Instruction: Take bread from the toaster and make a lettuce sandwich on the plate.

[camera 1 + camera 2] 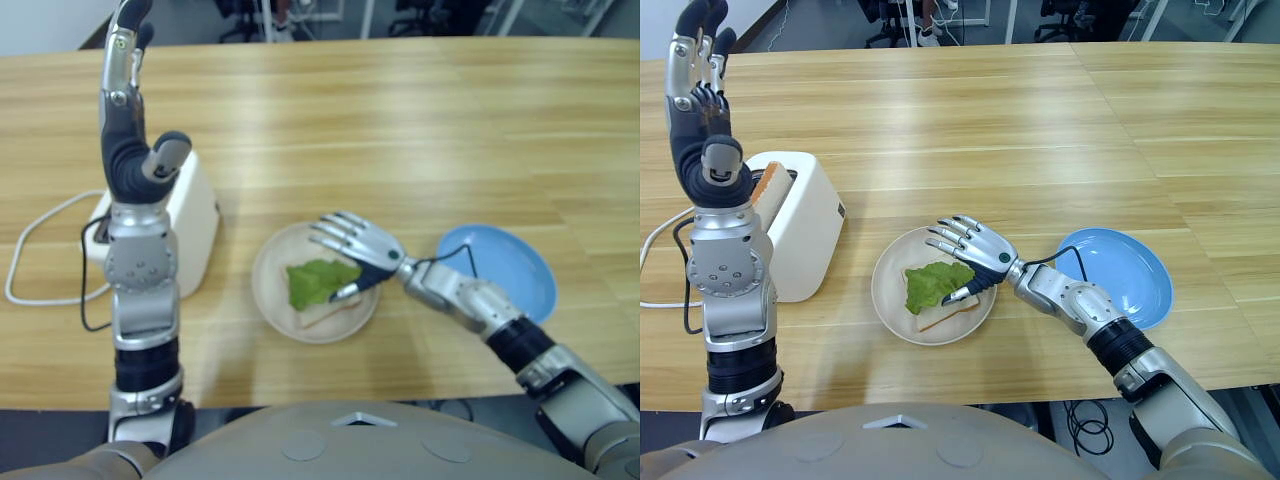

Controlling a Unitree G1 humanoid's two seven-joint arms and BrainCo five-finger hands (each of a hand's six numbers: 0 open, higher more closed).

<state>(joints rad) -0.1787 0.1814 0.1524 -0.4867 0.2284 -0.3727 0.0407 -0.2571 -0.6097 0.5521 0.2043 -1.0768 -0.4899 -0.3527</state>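
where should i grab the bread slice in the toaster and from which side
Pinch the exposed top edge of the bread slice across its two flat faces, coming straight down from above. It stands upright in the toaster slot with only its top showing, so the toaster walls block any side approach. The open left hand, raised beside it, looks best placed.

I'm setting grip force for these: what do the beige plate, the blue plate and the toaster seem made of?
Beige plate: matte, no glare, probably plastic or wood-fibre. Blue plate: smooth with a faint sheen, likely plastic. Toaster: smooth white casing, plastic or painted metal; cannot tell which.
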